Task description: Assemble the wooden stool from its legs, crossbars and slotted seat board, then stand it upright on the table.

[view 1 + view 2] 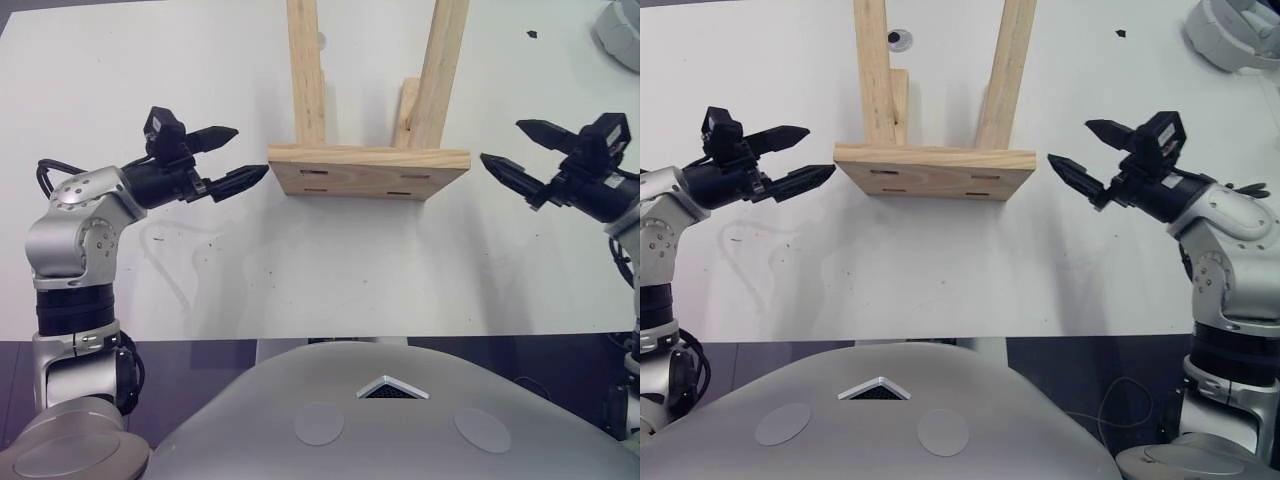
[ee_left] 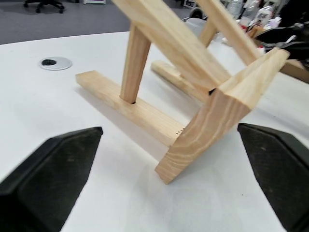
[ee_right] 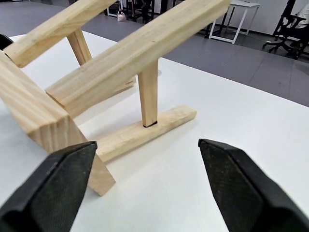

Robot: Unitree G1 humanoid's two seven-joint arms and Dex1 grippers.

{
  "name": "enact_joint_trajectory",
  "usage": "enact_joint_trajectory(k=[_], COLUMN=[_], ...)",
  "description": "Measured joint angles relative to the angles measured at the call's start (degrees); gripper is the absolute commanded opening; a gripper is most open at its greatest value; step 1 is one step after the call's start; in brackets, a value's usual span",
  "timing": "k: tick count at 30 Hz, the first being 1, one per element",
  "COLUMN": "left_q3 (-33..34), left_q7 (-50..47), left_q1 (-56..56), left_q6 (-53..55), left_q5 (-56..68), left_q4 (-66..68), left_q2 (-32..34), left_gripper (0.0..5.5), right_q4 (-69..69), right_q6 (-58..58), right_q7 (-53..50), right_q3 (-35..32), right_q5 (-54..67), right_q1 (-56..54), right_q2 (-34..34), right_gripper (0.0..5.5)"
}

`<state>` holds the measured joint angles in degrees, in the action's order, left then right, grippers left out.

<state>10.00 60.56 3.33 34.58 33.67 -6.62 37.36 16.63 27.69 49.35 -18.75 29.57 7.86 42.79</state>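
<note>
The wooden stool lies on its side in the middle of the white table (image 1: 320, 270). Its slotted seat board (image 1: 368, 172) stands on edge nearest me, and its legs (image 1: 306, 70) run away toward the far side, joined by crossbars (image 2: 130, 104). My left gripper (image 1: 232, 157) is open just left of the seat board's end, apart from it. My right gripper (image 1: 520, 152) is open just right of the board's other end, also apart. The board's end (image 2: 217, 125) shows between the black fingertips (image 2: 53, 169) in the left wrist view; in the right one mostly bare table shows between them, with the board off to the left.
A grommet hole (image 1: 900, 38) sits in the table beyond the stool. A grey-white object (image 1: 1230, 30) lies at the far right corner. The table's front edge (image 1: 320, 338) runs just before me. Chairs and desks stand in the room behind.
</note>
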Motion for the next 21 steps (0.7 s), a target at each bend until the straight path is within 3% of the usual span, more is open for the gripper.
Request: enact_joint_trajectory(k=[5,9,12,15,21], left_q3=[0.73,-7.13,-11.51,-13.91,-15.33], left_q7=[6.93,8.29,8.59,8.91,8.89], left_q1=[0.57,5.53,6.99,7.28,9.06], left_q6=[-1.17,-2.21,-4.73,-5.5,-7.94], left_q5=[0.62,-0.69,-3.5,-4.93,-6.11], left_q4=[3.05,2.38,4.85,5.83,8.79], left_q2=[4.15,1.67,0.24,-0.65,-1.75], left_gripper=[5.17,5.17,4.54,4.0,2.81], right_q4=[0.05,-0.41,-3.65,-7.28,-9.68], right_q6=[1.15,1.44,0.67,-1.2,-3.63], right_q7=[6.45,9.15,10.17,10.35,11.32], right_q3=[-5.06,1.81,8.89,14.05,17.23], right_q5=[4.3,4.09,1.48,-1.23,-2.74], right_q1=[1.97,1.46,-1.79,-5.52,-8.87], right_q2=[3.71,3.42,2.32,0.65,-1.82], right_gripper=[3.94,3.94,3.94,3.4,2.13])
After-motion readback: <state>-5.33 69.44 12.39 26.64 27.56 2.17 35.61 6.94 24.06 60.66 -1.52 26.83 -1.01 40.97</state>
